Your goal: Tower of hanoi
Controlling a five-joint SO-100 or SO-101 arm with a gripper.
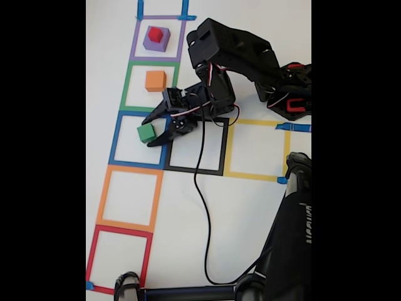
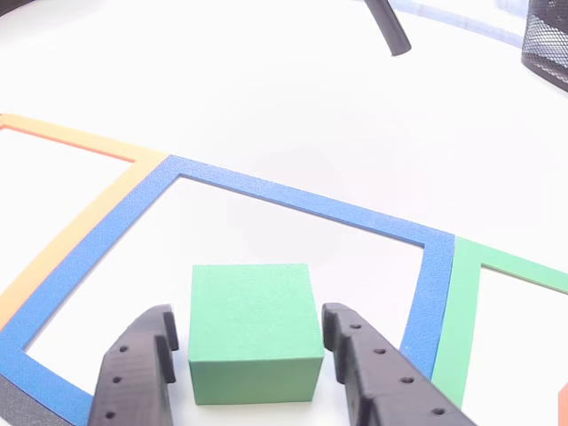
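The green block rests inside the blue tape square. My gripper is open and straddles it, one finger on each side. In the other view the green block sits between the black fingers of the gripper; there is a thin gap at the left finger, and the right finger is nearly touching. The orange block lies in the green tape square. The small red block sits on top of the purple block in the purple tape square.
Orange and red tape squares continue down the column, and black and yellow squares lie to the right. A black cable trails across the table. A dark stand fills the lower right. A black mesh container stands far right.
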